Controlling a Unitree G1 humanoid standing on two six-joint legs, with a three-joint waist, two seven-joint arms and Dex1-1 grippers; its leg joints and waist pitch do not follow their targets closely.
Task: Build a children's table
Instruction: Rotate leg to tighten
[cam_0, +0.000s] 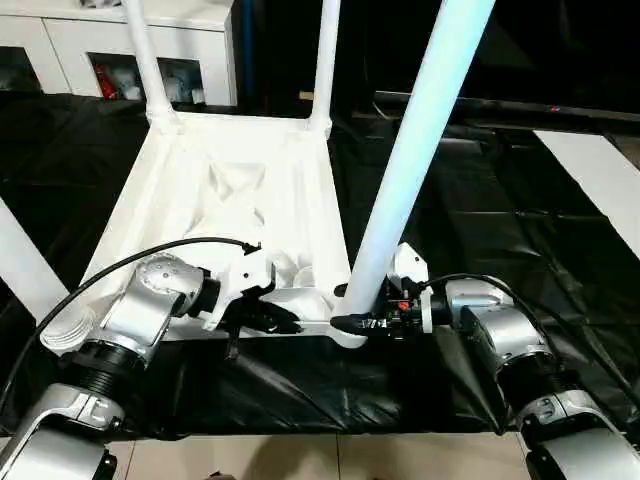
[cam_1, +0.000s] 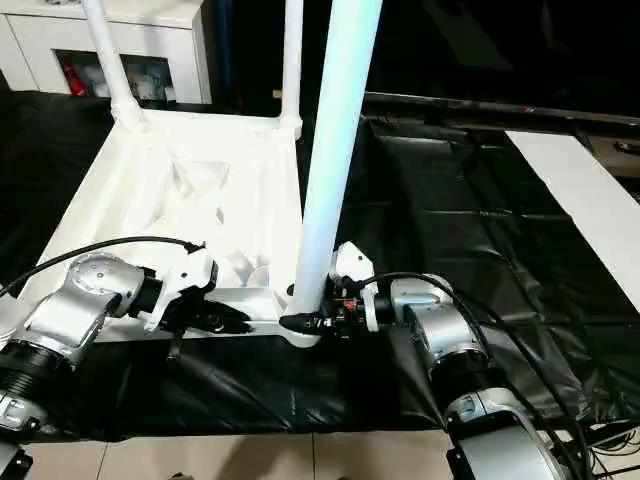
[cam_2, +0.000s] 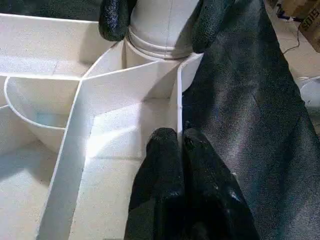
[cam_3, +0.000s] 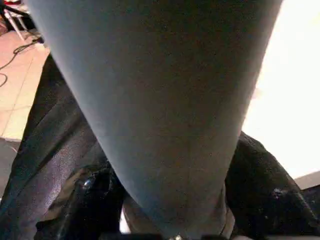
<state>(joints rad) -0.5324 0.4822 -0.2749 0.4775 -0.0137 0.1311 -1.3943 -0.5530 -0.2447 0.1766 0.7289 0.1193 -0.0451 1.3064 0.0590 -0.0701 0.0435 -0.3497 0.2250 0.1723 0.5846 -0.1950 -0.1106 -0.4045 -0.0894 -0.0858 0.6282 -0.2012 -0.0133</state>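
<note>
The children's table top (cam_0: 240, 200) is seen lying upside down on the bench (cam_0: 500, 220), its white plastic underside turned up and divided by thin ribs into shallow compartments, with a rounded socket at each corner. Two white tubular legs (cam_0: 150, 70) are seen standing upright in the two far corner sockets. A third leg (cam_0: 415, 150) is stood in the near corner socket on the robot's right, rising slightly tilted; its flared end is seated at the socket rim, as shown in the left wrist view. Part of another white leg (cam_0: 25, 265) is seen at the left edge of the head view, near the top's near left corner. The right claw (cam_0: 352, 322) is set around the base of the third leg, one black finger on each side of the tube and against it, so the leg is grasped. The left claw (cam_2: 180, 150) is clenched, its two black fingers pressed together over the thin side wall of the top just beside that socket. The bench is covered in glossy, wrinkled black sheeting, with a flat white panel (cam_0: 600, 175) lying on it at the far right. A white cabinet (cam_0: 110, 40) with open shelves is seen beyond the bench, and pale floor tiles (cam_0: 330, 455) are seen below its near edge.
</note>
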